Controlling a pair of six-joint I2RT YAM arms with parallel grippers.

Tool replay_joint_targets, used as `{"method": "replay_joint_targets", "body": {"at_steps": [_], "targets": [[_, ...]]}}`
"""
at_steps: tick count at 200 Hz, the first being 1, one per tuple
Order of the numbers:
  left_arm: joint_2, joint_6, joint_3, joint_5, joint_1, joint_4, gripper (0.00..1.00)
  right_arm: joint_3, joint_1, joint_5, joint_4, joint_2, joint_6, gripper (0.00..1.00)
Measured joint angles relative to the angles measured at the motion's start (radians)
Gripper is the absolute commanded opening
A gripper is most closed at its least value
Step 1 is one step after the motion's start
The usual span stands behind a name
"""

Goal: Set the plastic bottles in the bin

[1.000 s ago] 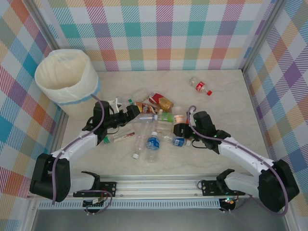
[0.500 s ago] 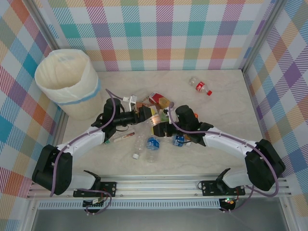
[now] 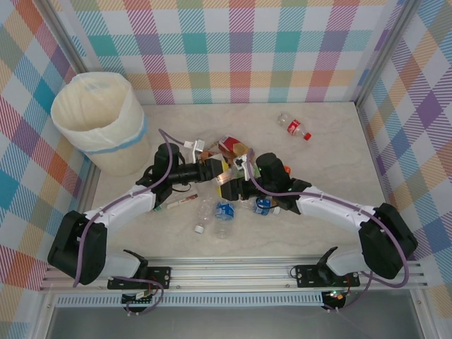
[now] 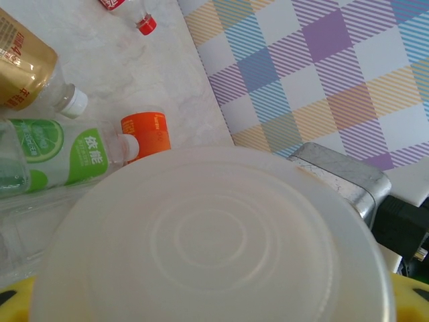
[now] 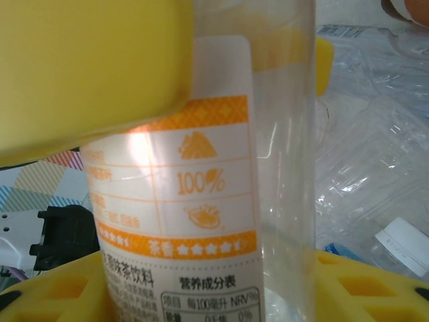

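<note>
Plastic bottles lie in a loose heap at the middle of the table. One red-labelled bottle sits well apart toward the far right. Your right gripper is clamped on an orange-labelled bottle, with a yellow pad pressed against it on either side. Your left gripper meets it over the heap, and a clear round bottle base sits between its yellow fingertips. You cannot tell whether they press on it. Just beside lies a green-labelled bottle. The bin stands upright at the far left, apart from the heap.
</note>
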State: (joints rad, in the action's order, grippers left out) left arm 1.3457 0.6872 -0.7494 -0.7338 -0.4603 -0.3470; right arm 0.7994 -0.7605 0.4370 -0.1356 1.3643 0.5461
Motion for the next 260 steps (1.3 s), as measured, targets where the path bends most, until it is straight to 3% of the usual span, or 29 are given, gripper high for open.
{"method": "replay_joint_targets", "body": {"at_steps": [30,70,142,157,166,190,220,260], "targets": [[0.003,-0.006,-0.002,0.041,0.0,0.017,0.45,0.002,-0.005,-0.041,0.018,-0.016,-0.022,0.82],[-0.034,-0.061,-0.021,0.217,0.005,0.132,0.41,0.006,-0.007,-0.204,0.111,-0.136,-0.078,1.0],[-0.253,-0.208,-0.124,0.634,0.029,0.34,0.37,-0.053,-0.007,-0.682,0.212,-0.289,-0.016,1.0],[-0.29,-0.24,-0.139,0.747,0.035,0.354,0.24,-0.066,-0.006,-0.784,0.261,-0.29,0.043,1.0],[-0.308,-0.263,-0.149,0.811,0.041,0.356,0.0,-0.077,-0.006,-0.824,0.277,-0.293,0.068,1.0],[-0.325,-0.326,-0.2,0.959,0.063,0.357,0.0,-0.104,-0.006,-0.889,0.295,-0.307,0.103,1.0],[-0.282,-0.406,-0.37,1.068,0.103,0.391,0.0,-0.105,-0.006,-0.928,0.295,-0.307,0.113,1.0],[-0.115,-0.457,-0.709,1.13,0.277,0.468,0.0,-0.093,-0.006,-0.942,0.295,-0.264,0.107,1.0]]}}
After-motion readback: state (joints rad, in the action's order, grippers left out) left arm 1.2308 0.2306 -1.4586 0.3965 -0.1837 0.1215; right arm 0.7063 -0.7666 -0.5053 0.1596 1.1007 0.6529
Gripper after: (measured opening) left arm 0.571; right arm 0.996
